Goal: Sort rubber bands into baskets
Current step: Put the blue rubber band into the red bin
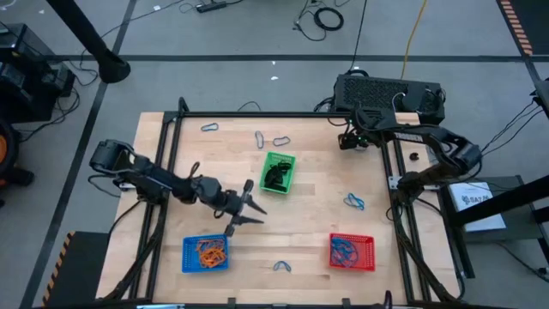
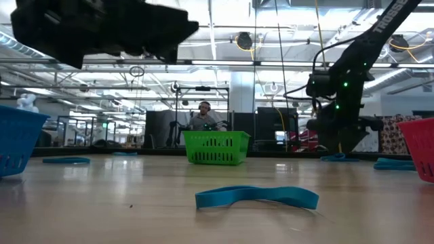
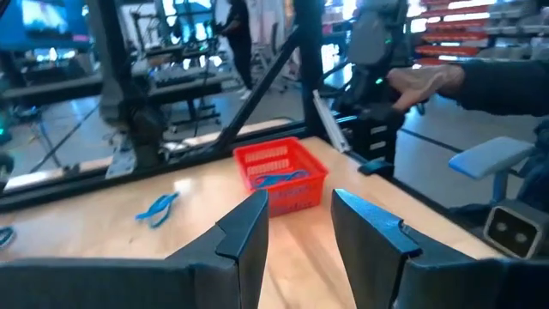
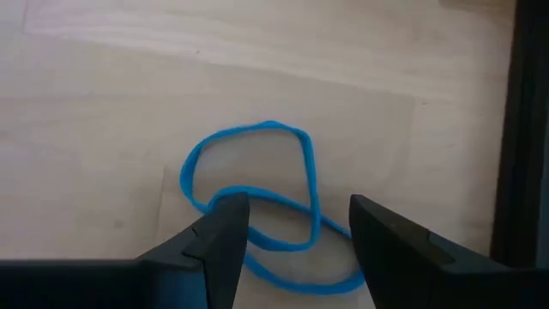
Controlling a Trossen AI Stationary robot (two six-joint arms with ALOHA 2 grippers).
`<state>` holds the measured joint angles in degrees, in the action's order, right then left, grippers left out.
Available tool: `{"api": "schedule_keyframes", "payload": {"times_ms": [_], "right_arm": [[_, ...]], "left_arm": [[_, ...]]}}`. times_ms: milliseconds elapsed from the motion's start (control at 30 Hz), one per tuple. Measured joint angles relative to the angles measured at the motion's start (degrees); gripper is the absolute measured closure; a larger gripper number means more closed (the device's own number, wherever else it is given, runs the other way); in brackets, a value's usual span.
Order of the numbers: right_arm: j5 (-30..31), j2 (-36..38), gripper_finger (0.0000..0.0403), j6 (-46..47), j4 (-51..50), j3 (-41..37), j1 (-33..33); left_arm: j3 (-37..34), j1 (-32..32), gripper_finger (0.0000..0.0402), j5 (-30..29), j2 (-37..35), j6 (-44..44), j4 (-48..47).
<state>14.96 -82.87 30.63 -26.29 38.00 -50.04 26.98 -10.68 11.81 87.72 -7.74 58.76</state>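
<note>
Directly under my right tool [image 4: 292,236], jaws half open and empty, lies a blue rubber band [image 4: 257,193], red basket [image 1: 352,251] well away.

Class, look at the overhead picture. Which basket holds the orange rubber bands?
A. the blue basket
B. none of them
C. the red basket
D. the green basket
A: the orange rubber bands lie inside the blue basket at the table's near left.

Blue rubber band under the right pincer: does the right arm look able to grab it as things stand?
Probably yes. The right pincer hangs open directly over the blue rubber band, which lies flat on bare table with nothing covering it.
</note>
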Motion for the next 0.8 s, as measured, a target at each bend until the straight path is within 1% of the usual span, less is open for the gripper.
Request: {"api": "schedule_keyframes", "payload": {"times_ms": [100,200,367,433,500,567,600,700,800], "right_arm": [[1.24,-0.76,0.0212,1.84,0.45,0.0,0.3],[0.91,-0.84,0.0235,3.62,0.27,0.0,0.44],[-1.9,-0.81,0.0301,5.65,-2.11,0.0,0.61],[-4.25,-0.81,0.0331,6.39,-3.46,0.0,0.61],[-6.02,-0.81,0.0362,4.75,-3.89,0.0,0.61],[-6.31,-0.8,0.039,2.56,-3.84,0.0,0.61],[-6.27,-0.79,0.0396,2.05,-3.84,0.0,0.61],[-6.12,-0.21,0.0396,0.28,-3.84,-0.02,0.63],[-6.14,2.09,0.0401,-2.41,-3.54,-0.02,0.73]], "left_arm": [[0.0,-1.18,0.0265,0.0,-0.01,-0.56,1.01],[0.0,-1.53,0.0265,0.0,-0.02,-2.34,0.9],[0.0,-1.25,0.0265,-0.07,-0.02,-6.34,1.18],[0.0,-0.79,0.0265,-0.09,-0.02,-6.69,1.25],[0.0,-0.18,0.0265,-0.26,-0.02,-6.67,1.25],[0.02,0.37,0.0265,-0.26,-0.02,-6.64,1.25],[0.02,0.64,0.0265,-0.26,-0.02,-6.52,1.25],[0.02,0.99,0.0265,-0.28,-0.02,-6.03,1.25],[0.02,0.83,0.0265,-0.28,-0.02,-3.94,1.32]]}}
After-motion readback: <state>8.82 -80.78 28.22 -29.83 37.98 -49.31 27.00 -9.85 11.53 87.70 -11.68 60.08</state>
